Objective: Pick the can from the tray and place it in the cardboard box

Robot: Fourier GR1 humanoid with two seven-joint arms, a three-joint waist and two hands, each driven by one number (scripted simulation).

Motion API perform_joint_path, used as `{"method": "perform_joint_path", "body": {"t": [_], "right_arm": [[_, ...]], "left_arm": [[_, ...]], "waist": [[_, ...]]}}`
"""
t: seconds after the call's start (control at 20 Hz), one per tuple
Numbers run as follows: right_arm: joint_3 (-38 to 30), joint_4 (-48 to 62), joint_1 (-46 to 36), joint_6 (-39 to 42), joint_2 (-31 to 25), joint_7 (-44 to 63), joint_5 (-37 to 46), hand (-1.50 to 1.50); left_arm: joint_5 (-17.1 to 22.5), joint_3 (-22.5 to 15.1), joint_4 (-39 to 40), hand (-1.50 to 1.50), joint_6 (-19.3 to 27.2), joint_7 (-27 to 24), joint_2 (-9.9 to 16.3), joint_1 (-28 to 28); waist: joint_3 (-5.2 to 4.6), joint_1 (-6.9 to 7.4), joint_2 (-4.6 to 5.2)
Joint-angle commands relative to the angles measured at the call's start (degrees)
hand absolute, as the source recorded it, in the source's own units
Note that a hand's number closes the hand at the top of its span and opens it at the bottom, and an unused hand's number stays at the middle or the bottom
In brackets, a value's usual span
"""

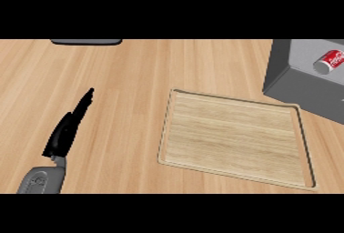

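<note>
A red can (330, 61) with a silver end lies on its side inside the grey box (302, 84) at the upper right edge of the head view. The wooden tray (235, 136) sits below and left of the box, with nothing on it. My left hand (67, 129) stands at the lower left over the counter, fingers straight and pointing up, holding nothing, far from the tray and the can. The right hand does not show.
A dark grey object (86, 42) peeks in at the top left edge. The light wooden counter (128, 77) stretches between my left hand and the tray.
</note>
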Motion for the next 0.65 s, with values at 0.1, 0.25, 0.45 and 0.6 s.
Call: {"method": "perform_joint_path", "body": {"t": [0.1,0.25,0.45,0.6], "right_arm": [[-2.5,4.6,4.4,1.2,-4.6,-6.9,-5.0,-1.5],[-3.9,7.3,7.9,5.7,-8.3,-8.4,-6.7,-1.5],[-3.8,8.9,11.3,5.5,-9.3,-11.6,-7.3,-1.5],[-1.2,9.3,10.7,4.1,-7.5,-12.2,-7.0,-1.5]], "left_arm": [[-0.8,-0.7,-0.4,0.0,1.2,1.8,-1.6,-0.5],[-0.3,-1.1,-1.3,0.0,-0.2,1.6,-1.3,0.8],[0.5,0.7,-2.2,0.0,-0.9,2.2,0.4,-0.3],[-1.4,0.1,3.8,0.0,1.3,-3.9,-0.8,0.1]], "waist": [[0.0,-0.2,-0.1],[0.1,0.05,0.03],[0.16,0.37,0.13],[0.01,-0.08,-0.02]]}}
